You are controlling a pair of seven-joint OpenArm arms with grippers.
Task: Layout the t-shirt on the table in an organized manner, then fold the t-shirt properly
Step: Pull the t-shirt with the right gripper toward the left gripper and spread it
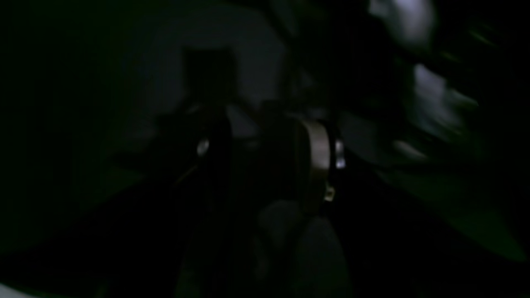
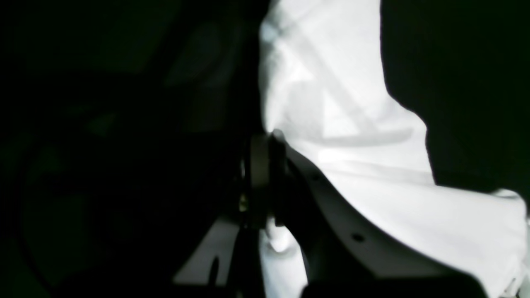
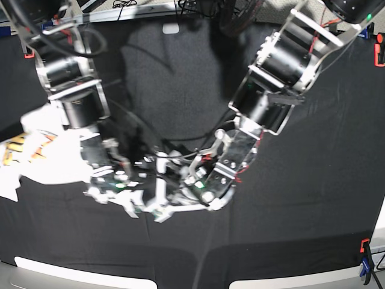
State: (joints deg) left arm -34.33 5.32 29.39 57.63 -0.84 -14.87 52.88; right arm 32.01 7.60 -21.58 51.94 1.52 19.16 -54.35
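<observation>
White shirt [image 2: 364, 174] cloth is pinched in the closed right gripper [image 2: 269, 136]; it should be drawn flat across the table [image 3: 289, 229]. Left gripper [image 1: 269, 157] jaw is partly open.

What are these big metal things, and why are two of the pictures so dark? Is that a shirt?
They are two robot arms, seen from above in the base view, reaching over the table, which is covered in black cloth. Each arm ends in a gripper, like a pinching hand. The two dark pictures come from small cameras on the arms' wrists, very close to the cloth, so little light gets in. Yes, the white thing is the t-shirt, bunched at one side, with some orange print showing. The right gripper is shut and looks to be pinching the shirt's white cloth. The left gripper is partly open.
</observation>
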